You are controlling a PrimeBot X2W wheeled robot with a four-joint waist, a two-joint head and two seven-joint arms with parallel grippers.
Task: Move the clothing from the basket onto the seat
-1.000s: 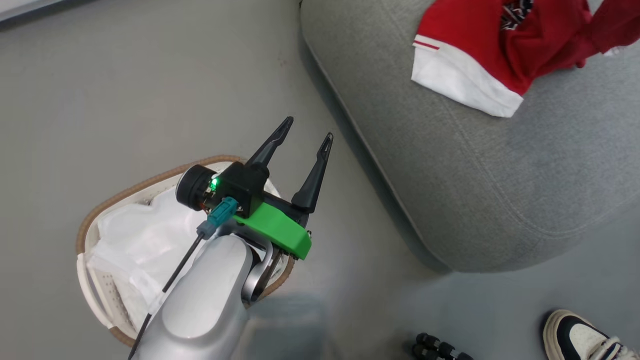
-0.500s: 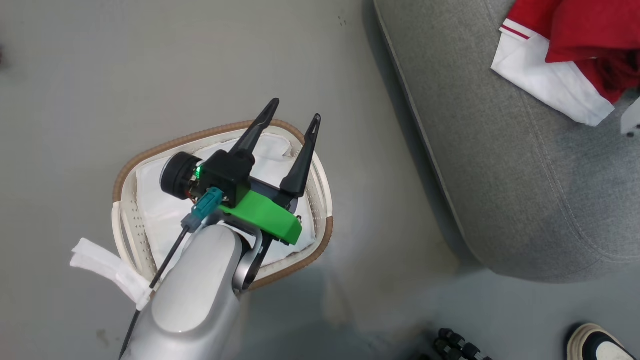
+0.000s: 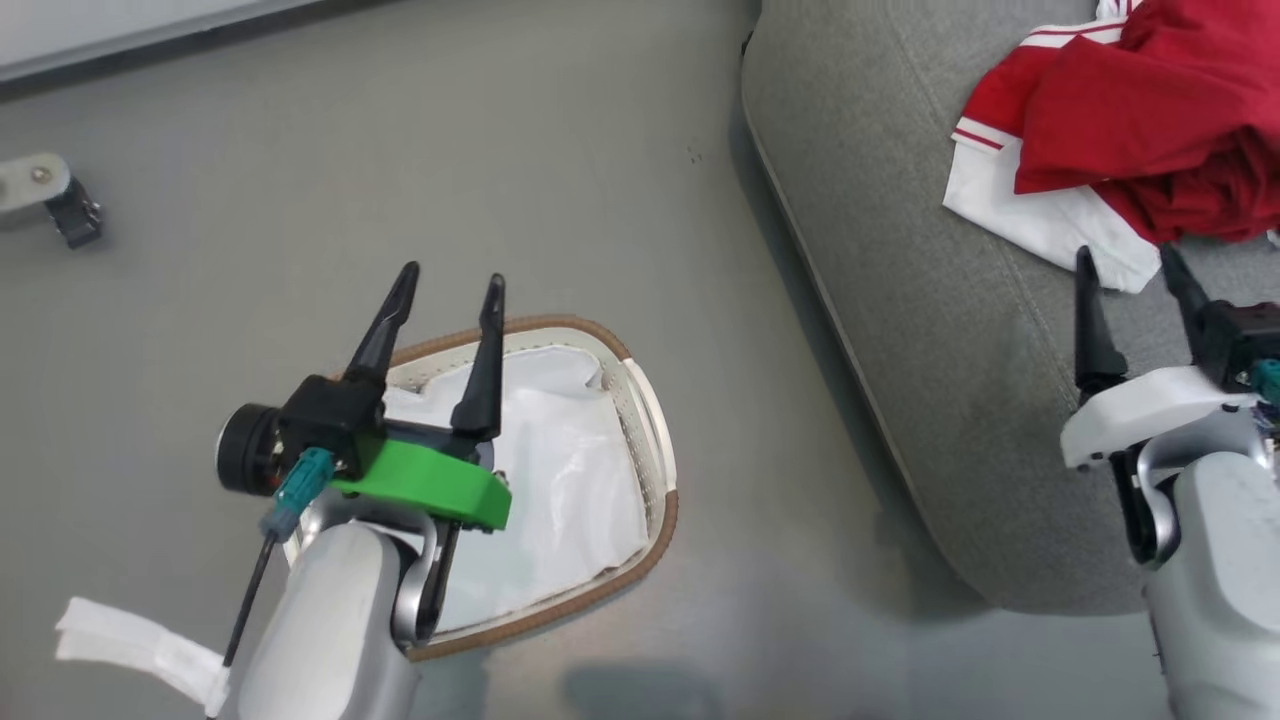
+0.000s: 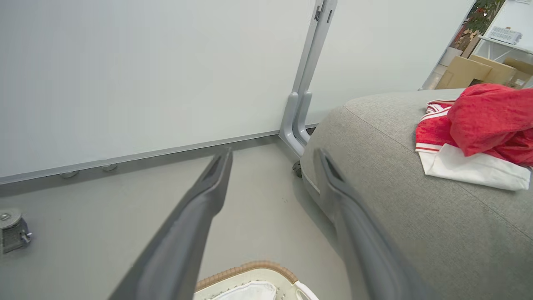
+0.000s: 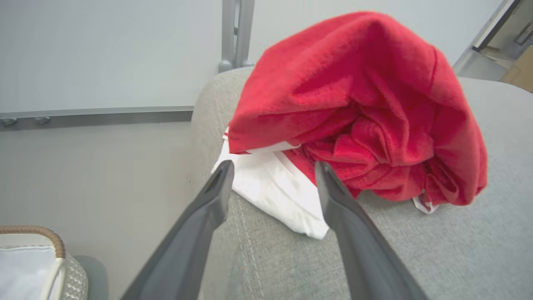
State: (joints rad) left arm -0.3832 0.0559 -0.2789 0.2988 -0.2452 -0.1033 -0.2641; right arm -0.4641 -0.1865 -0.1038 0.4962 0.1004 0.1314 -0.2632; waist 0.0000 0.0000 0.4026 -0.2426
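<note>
Left gripper (image 3: 452,275) shifts toward basket's (image 3: 662,470) far rim, spread, empty.
Right gripper (image 3: 1125,252) gapes empty beside clothing (image 3: 1150,110) near seat's (image 3: 900,330) edge: task seemingly done.

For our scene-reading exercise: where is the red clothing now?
In the head view, the clothing lies heaped at the upper right on the grey seat, just beyond the right claw and apart from the basket at lower left.

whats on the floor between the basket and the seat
Nothing: in the head view, just a strip of bare grey floor separates the basket from the seat.
</note>
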